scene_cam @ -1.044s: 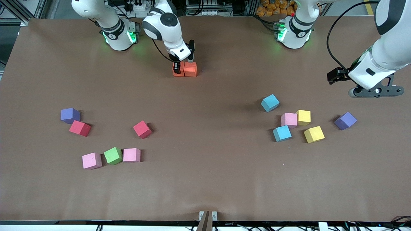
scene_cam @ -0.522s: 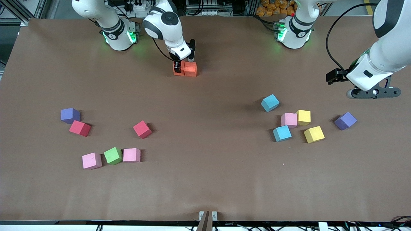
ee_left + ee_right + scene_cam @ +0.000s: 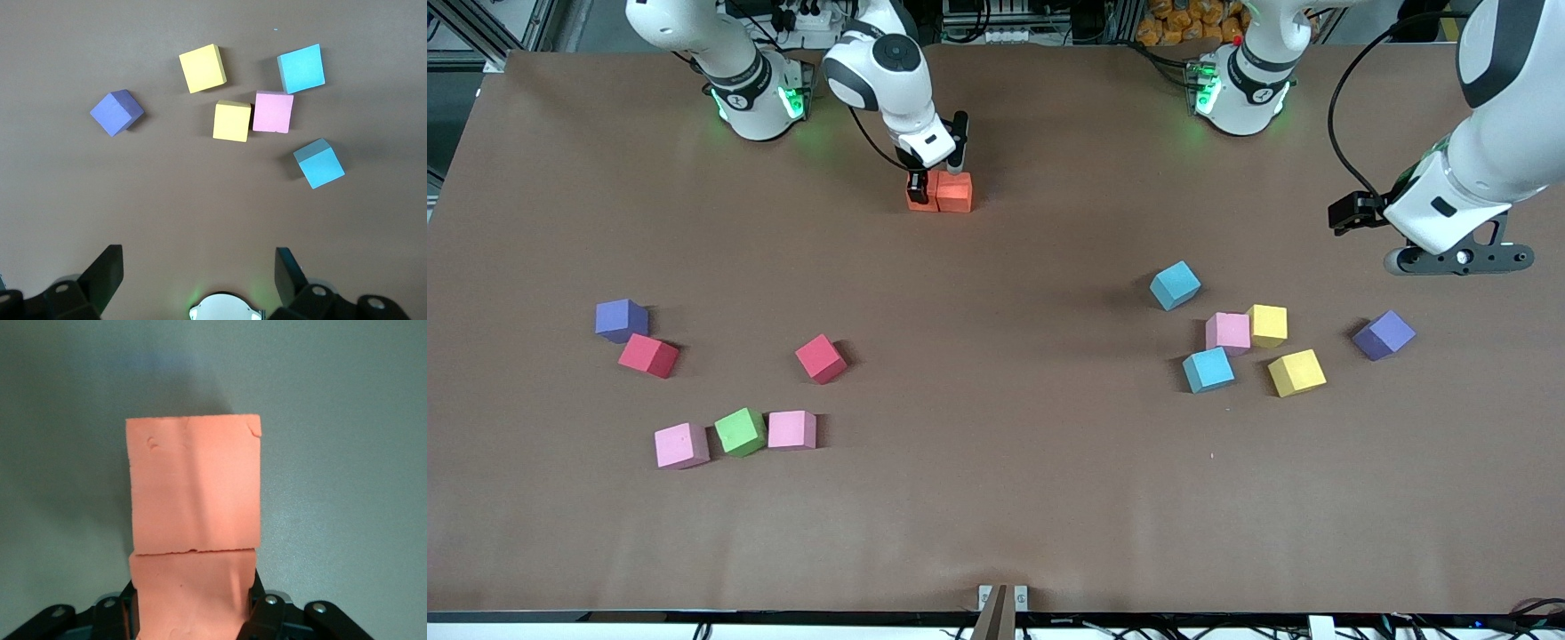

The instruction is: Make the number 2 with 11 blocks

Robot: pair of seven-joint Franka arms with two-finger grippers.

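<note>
**Hidden and cut off**

The right gripper [image 3: 919, 188] covers most of one orange block [image 3: 915, 201] in the front view, so its seat against the other orange block [image 3: 955, 191] is unclear there. In the right wrist view the held orange block [image 3: 192, 597] is cut by the picture's edge. The left gripper's [image 3: 199, 273] fingertips [image 3: 107, 270] are cut off in its wrist view too.

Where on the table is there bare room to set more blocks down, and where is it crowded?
Bare table runs from the two orange blocks, one in the right gripper, toward the front camera, between the crimson block and the light blue block. The strip nearest that camera is bare too. Crowded: the yellow, pink and blue cluster under the left gripper, and the pink-green row.
</note>
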